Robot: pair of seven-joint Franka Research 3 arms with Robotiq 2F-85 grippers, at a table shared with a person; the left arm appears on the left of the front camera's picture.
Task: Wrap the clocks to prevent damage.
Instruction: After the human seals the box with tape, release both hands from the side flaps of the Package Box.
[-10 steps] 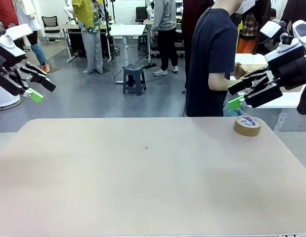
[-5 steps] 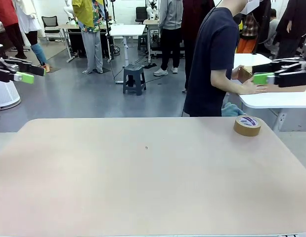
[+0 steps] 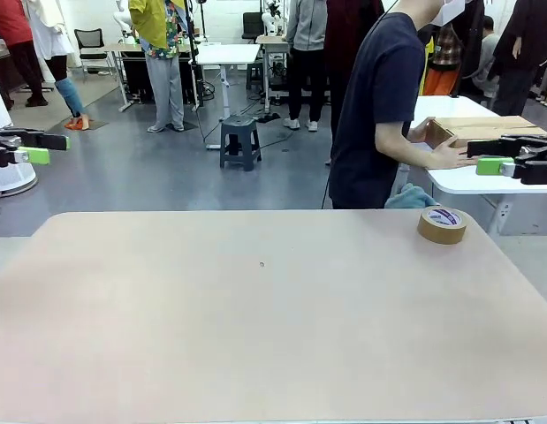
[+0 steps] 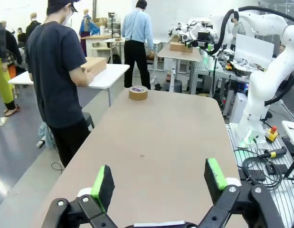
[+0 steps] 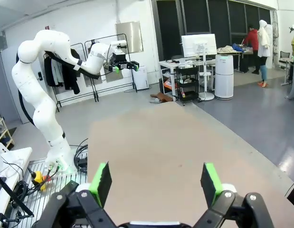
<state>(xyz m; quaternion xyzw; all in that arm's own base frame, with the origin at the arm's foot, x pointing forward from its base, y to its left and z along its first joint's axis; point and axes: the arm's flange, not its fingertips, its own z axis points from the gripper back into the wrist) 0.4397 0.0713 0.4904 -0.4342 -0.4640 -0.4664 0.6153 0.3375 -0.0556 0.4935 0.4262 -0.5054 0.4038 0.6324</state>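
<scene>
The clocks are out of view. My left gripper [image 3: 39,148] hangs open at the far left edge, above the floor beyond the table [image 3: 255,318], its fingers pointing right. In the left wrist view the left gripper [image 4: 158,175] looks along the bare tabletop with nothing between its green pads [image 4: 103,179]. My right gripper [image 3: 490,155] hangs open at the far right edge, fingers pointing left, clear of the roll of brown tape [image 3: 442,225]. The right wrist view shows the right gripper [image 5: 154,179] open and empty above the table.
The tape roll [image 4: 138,92] lies near the table's far right corner. A person [image 3: 379,106] in a dark shirt stands just beyond it, hands on a cardboard box [image 3: 472,128] on a white side table. A stool [image 3: 240,141] and other people stand farther back.
Both arms have drawn outward to the picture's edges and their fingers have levelled out. The person has leaned farther toward the cardboard box. The tape roll has not moved.
</scene>
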